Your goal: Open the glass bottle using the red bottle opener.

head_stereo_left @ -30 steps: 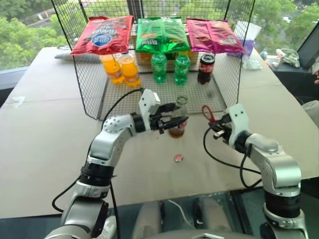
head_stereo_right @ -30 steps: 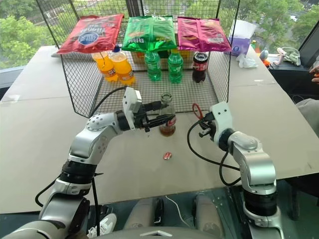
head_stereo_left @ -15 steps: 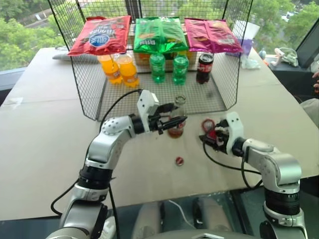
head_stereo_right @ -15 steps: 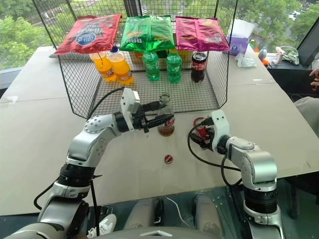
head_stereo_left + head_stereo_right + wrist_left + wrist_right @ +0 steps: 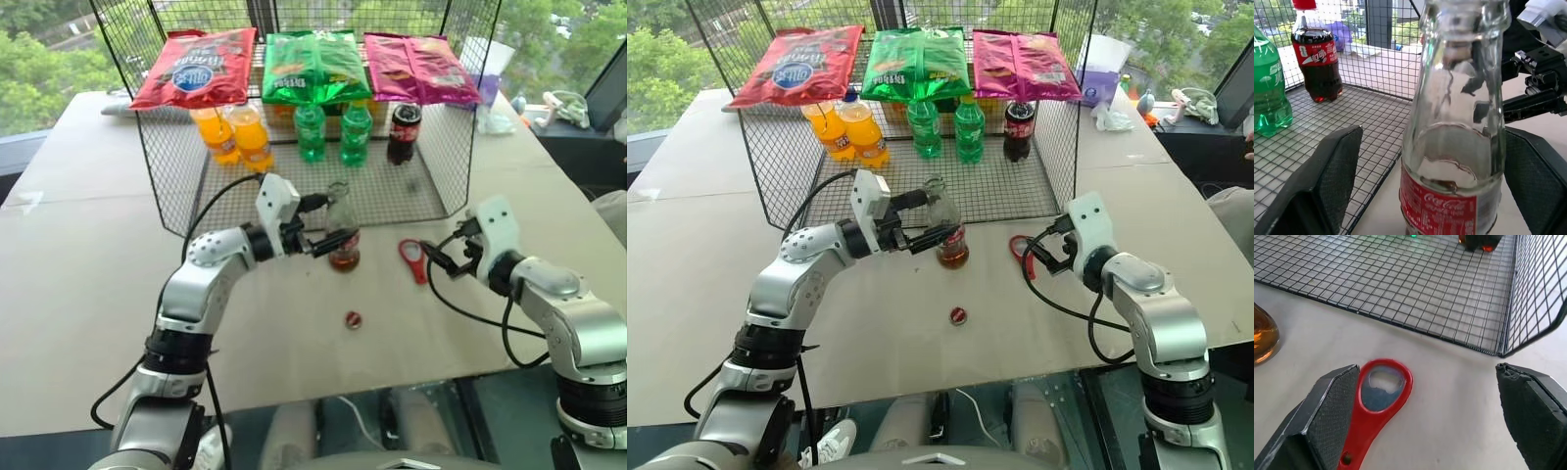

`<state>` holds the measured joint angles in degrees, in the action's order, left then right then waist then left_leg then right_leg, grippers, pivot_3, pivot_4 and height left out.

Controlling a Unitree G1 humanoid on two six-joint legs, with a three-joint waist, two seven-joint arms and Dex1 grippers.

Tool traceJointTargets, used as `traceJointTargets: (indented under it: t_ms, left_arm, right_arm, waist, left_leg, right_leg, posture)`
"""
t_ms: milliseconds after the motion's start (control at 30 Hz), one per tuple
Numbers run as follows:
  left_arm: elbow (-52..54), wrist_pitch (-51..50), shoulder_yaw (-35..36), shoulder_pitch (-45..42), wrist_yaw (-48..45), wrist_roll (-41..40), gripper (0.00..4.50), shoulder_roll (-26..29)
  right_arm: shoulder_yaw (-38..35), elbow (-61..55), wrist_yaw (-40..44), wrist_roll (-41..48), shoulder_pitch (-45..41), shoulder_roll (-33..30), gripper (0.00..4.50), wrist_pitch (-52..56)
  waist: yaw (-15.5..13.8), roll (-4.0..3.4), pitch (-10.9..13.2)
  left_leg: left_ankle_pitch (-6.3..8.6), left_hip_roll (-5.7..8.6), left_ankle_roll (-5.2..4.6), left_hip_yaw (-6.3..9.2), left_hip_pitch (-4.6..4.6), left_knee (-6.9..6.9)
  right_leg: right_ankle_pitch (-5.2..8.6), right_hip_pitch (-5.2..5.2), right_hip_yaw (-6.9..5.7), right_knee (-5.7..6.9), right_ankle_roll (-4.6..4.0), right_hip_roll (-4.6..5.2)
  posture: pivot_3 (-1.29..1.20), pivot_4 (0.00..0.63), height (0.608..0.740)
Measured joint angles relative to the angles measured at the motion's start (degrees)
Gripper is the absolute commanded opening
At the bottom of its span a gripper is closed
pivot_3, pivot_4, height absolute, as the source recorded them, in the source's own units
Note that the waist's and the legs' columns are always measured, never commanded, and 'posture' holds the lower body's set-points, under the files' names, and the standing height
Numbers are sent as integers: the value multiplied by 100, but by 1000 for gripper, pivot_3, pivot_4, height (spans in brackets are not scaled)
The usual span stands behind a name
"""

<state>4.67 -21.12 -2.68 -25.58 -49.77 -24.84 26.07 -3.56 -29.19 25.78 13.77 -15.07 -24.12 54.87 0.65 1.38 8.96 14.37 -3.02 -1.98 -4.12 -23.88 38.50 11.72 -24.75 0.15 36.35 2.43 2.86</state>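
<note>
The glass bottle (image 5: 342, 238), clear with amber liquid at its base and a red-and-white label, stands on the table in front of the wire cage, its neck leaning a little to the left. My left gripper (image 5: 329, 223) is open around the bottle. Its fingers (image 5: 1327, 181) stand on either side one with a gap to the glass, the other up against it. The red bottle opener (image 5: 413, 258) lies flat on the table right of the bottle. My right gripper (image 5: 449, 258) is open just right of the opener, which lies by one finger (image 5: 1322, 416). A small red cap (image 5: 352, 318) lies on the table nearer the front edge.
A wire cage (image 5: 176, 186) behind the bottle holds two orange soda bottles (image 5: 238, 134), two green bottles (image 5: 333, 132) and a dark cola bottle (image 5: 404, 132). Three snack bags (image 5: 309, 67) lie on its top. The table's front edge (image 5: 323, 387) is well below the cap.
My right gripper let go of the opener, which now lies on the table, and drew off to the right and up. My left gripper's fingers opened around the bottle.
</note>
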Motion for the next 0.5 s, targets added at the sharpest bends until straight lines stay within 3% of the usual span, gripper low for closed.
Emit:
traceJointTargets:
  t_ms: [500]
  left_arm:
    - [482, -239, 48, 146, -129, -240, 4454, 144]
  right_arm:
    - [35, -138, 260, 230, 231, -372, 4500, -782]
  waist:
    - [-1, 1, 1]
  left_leg:
    - [0, 0, 0, -3, 0, -8]
  right_leg:
    - [0, 0, -1, -8, 0, -1]
  posture:
    - [0, 150, 740]
